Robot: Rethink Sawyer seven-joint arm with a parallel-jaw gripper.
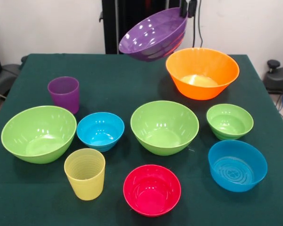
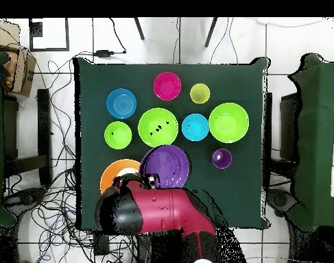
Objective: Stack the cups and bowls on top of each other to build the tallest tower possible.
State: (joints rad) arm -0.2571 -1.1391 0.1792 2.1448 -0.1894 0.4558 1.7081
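My gripper (image 1: 188, 10) is shut on the upper rim of the shallow purple bowl (image 1: 153, 34), which hangs tilted in the air to the left of the large orange bowl (image 1: 199, 90). From overhead the purple bowl (image 2: 166, 166) overlaps the edge of the orange bowl (image 2: 116, 172), and the arm (image 2: 162, 212) covers the gripper. On the table stand a purple cup (image 1: 64, 93), a ribbed yellow cup (image 1: 85, 174), three green bowls (image 1: 39, 133) (image 1: 164, 126) (image 1: 229, 121), two blue bowls (image 1: 100, 130) (image 1: 237, 165) and a pink-red bowl (image 1: 152, 189). None of them is stacked.
The dark green tablecloth (image 1: 122, 84) covers the whole table. All bowls and cups sit upright and apart from one another. Cables and stand legs lie on the floor around the table (image 2: 60, 198).
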